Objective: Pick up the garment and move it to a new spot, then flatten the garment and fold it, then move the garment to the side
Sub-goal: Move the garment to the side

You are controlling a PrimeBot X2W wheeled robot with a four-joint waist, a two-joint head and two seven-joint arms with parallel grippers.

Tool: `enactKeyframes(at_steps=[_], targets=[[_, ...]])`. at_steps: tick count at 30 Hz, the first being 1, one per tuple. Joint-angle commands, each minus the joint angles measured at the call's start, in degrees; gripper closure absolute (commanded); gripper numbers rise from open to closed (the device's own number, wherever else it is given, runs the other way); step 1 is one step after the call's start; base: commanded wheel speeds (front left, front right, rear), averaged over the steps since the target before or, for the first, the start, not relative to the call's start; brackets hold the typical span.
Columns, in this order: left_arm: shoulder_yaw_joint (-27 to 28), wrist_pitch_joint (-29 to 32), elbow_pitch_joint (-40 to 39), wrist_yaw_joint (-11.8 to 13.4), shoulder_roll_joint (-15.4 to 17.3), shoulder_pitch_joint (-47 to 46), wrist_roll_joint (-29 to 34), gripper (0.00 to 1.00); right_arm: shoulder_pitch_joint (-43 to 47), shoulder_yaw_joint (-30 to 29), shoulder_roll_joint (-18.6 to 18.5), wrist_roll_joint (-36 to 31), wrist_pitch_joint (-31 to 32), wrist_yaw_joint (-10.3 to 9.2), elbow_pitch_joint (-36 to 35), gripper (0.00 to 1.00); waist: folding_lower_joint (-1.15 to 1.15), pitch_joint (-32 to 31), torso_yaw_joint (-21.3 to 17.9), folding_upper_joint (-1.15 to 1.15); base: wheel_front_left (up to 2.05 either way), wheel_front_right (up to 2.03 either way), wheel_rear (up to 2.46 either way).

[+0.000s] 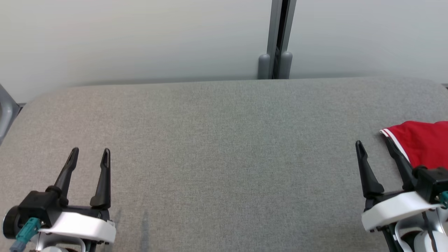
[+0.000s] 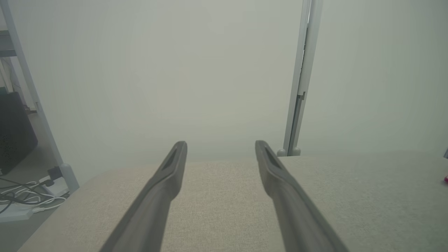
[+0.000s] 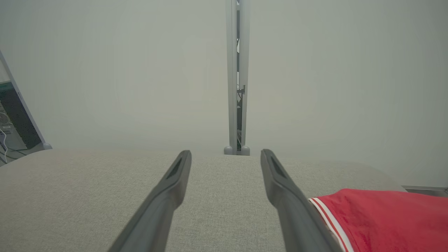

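Two grippers hover over the table (image 1: 224, 140), both with fingers spread wide and nothing between them. The right gripper (image 1: 373, 141) is the nearer arm by far. Its outer finger overlaps the striped hem of the red garment (image 1: 425, 140) in the head view, though I cannot tell whether it touches the cloth. The left gripper (image 1: 90, 151) hangs over the table's near left part, well apart from the garment.

The garment lies at the table's right edge, just to the right of the right gripper and slightly ahead of its fingertips. It is cut off by the picture's edge, so its long axis and whether it is folded cannot be told. The white-striped hem runs diagonally from the far side toward the table's near edge.

The right wrist view shows the hem lying flat on the table just beside that gripper's (image 3: 225, 152) outer finger, with the red cloth (image 3: 385, 217) spreading away to the right. The left wrist view shows bare table ahead of the left gripper (image 2: 220, 143).
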Motion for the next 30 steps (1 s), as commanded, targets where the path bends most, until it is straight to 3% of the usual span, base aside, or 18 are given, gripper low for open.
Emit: enactKeyframes(at_steps=[1,13,30], targets=[[-0.10,0.14,0.20,-0.06,0.37,0.81,0.29,0.00,1.25,-0.15,-0.19,-0.12,0.25,-0.02,-0.39,0.00,0.00,-1.09,0.03,0.00,0.00,0.00,0.00],[-1.37,1.57,-0.06,0.34,0.78,3.75,-0.22,0.00,6.41,-1.81,0.04,0.50,1.27,-0.01,-1.40,0.00,0.00,-3.91,-0.84,0.00,0.00,0.00,0.00],[-1.66,2.61,-0.28,1.18,1.30,4.13,-0.76,0.00,5.75,-1.11,0.38,1.04,0.63,-0.01,-0.66,0.00,0.00,-3.83,-0.96,0.00,0.00,0.00,0.00]])
